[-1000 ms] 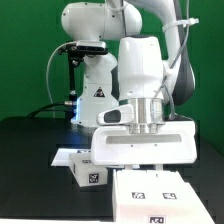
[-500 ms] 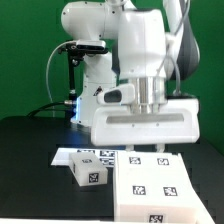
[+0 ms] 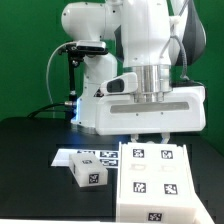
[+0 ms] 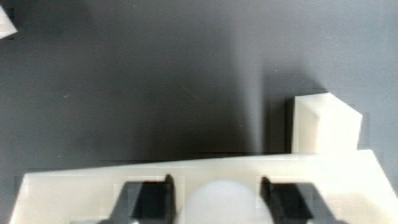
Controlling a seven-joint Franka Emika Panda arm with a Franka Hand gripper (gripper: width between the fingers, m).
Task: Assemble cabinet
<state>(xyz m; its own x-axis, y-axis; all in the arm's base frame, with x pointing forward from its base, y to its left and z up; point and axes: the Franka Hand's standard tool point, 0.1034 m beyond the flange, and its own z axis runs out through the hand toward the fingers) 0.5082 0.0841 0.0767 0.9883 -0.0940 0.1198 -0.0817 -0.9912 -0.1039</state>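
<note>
One large white box-shaped plastic cabinet (image 3: 150,185) fills the lower right of the exterior view. Its broad face is turned up and bears four square black-and-white tags. The cabinet's lower right corner is cut off by the frame edge.

One robot arm reaches down over it from the upper right. Its gripper (image 3: 150,140) meets the cabinet's far top edge, where the cabinet hides the lower part of the fingers.

In the wrist view the cabinet (image 4: 320,125) shows as a broad pale piece along the bottom against the black table (image 4: 143,90). The two dark fingers (image 4: 146,200) of the gripper (image 4: 214,198) stand narrowly apart, pressed to either side of a rounded white part of the cabinet. The gripper is closed on it.

In the lower left of the exterior view lies one small white block (image 3: 85,172) with a tag on its near face. Just behind it lies one flat white marker board (image 3: 95,155), partly hidden by the block and the cabinet.

A white scrap (image 4: 7,20) at the corner of the wrist view is cut off and cannot be identified.
</note>
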